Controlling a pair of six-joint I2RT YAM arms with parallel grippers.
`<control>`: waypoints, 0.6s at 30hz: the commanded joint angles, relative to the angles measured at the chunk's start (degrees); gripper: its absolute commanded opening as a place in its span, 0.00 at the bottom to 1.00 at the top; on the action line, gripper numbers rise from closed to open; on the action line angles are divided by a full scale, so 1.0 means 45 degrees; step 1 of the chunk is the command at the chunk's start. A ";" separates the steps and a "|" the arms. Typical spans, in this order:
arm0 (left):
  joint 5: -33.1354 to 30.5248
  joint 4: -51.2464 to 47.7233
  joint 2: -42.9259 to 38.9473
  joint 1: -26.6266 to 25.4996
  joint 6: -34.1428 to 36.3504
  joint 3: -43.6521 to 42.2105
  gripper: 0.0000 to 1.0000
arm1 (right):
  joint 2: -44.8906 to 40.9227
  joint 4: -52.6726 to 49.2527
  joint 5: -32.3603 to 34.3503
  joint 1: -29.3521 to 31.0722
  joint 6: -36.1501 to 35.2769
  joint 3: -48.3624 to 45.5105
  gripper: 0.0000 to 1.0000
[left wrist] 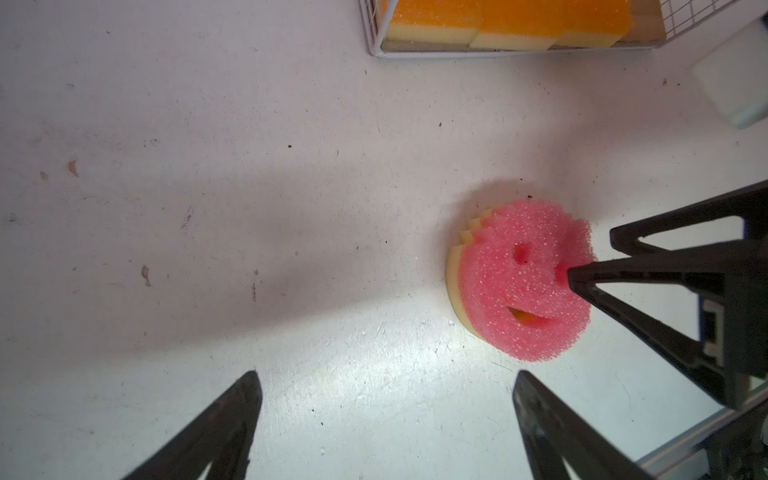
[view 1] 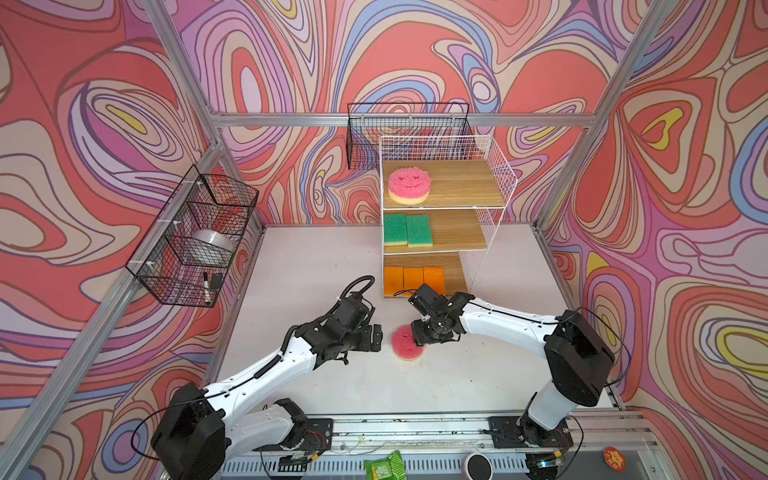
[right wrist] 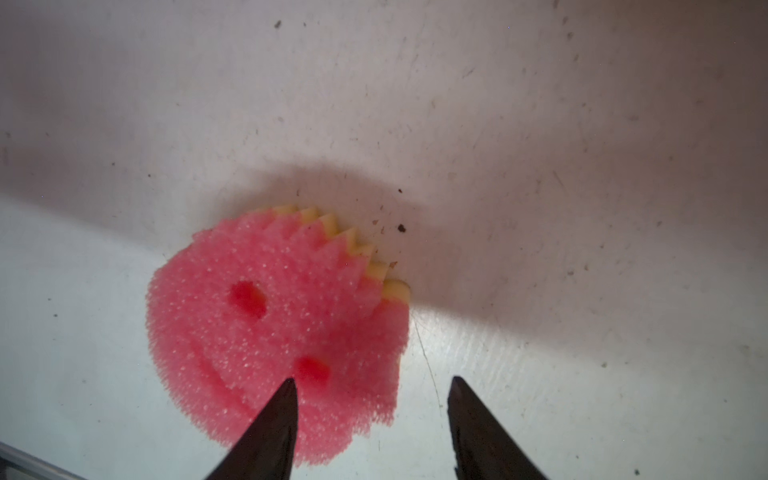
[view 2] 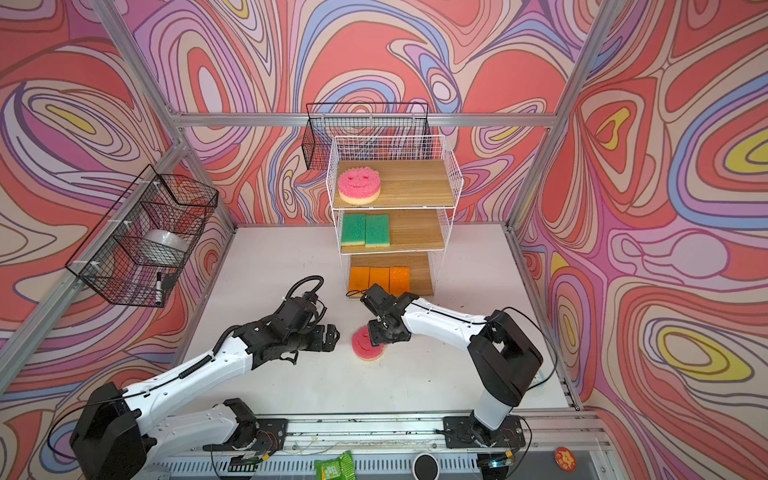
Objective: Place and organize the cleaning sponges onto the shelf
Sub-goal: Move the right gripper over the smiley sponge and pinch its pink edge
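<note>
Pink smiley sponge (right wrist: 274, 328) sits on the bench (right wrist: 540, 124) with its edge inside my half-spread right hand (right wrist: 372, 379), so I should squeeze softly, lift slowly, and carry it to the top board of the shelf (view 1: 457, 183).

The left arm (view 1: 266, 365) and right arm (view 1: 507, 324) wear smooth white shells between bulky black joints, with thin black cables clipped along them. A ribbed black hose (view 1: 360, 282) loops off the left wrist toward 12 o'clock. The left pincer (left wrist: 386, 378) and right pincer (right wrist: 372, 381) have black, tapering fingers (left wrist: 648, 266) with triangular cut-outs.
</note>
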 commanded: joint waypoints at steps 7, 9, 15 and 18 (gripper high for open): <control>0.0074 -0.0228 -0.0320 0.0205 0.0015 0.0098 0.96 | 0.0574 0.0282 0.0374 0.0033 0.0027 0.0204 0.52; 0.0153 -0.0241 -0.0321 0.0214 0.0050 0.0128 0.95 | 0.0679 0.0286 0.0355 0.0037 0.0007 0.0258 0.49; 0.0186 -0.0568 -0.0524 0.0264 0.0134 0.0328 0.95 | 0.0643 0.0244 0.0310 0.0047 0.0000 0.0292 0.37; 0.0169 -0.0810 -0.0857 0.0359 0.0176 0.0420 0.95 | 0.0086 0.0021 0.0424 0.0032 -0.0009 0.0340 0.32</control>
